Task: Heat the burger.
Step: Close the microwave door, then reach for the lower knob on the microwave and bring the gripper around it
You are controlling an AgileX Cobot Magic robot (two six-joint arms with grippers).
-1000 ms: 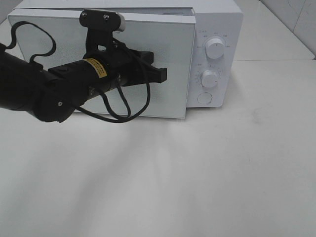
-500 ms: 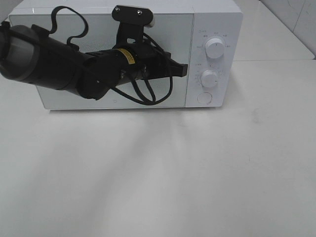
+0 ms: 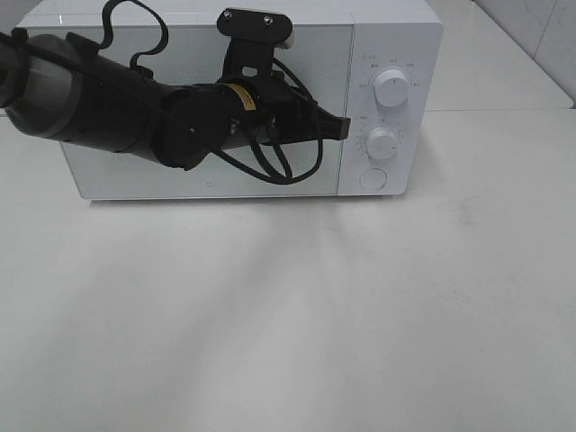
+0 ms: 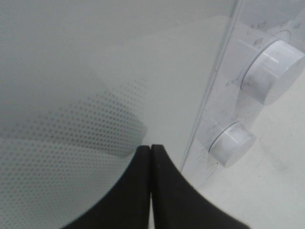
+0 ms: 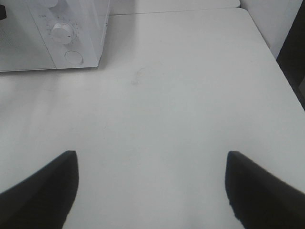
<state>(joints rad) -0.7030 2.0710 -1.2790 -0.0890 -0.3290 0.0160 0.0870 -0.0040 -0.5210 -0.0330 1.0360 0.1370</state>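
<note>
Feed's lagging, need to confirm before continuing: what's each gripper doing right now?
Left gripper: shut, empty, at the microwave door.
Right gripper: open, empty, above the table.

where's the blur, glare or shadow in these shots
Exterior high: sharp, with soft wide shadows on the table in front of the microwave. Left wrist: the shut left end effector is a featureless black shape, the knobs look soft, and pale haze lies across the door. Right wrist: the fingers of the open right end effector are dark and blurred, the table evenly bright.
</note>
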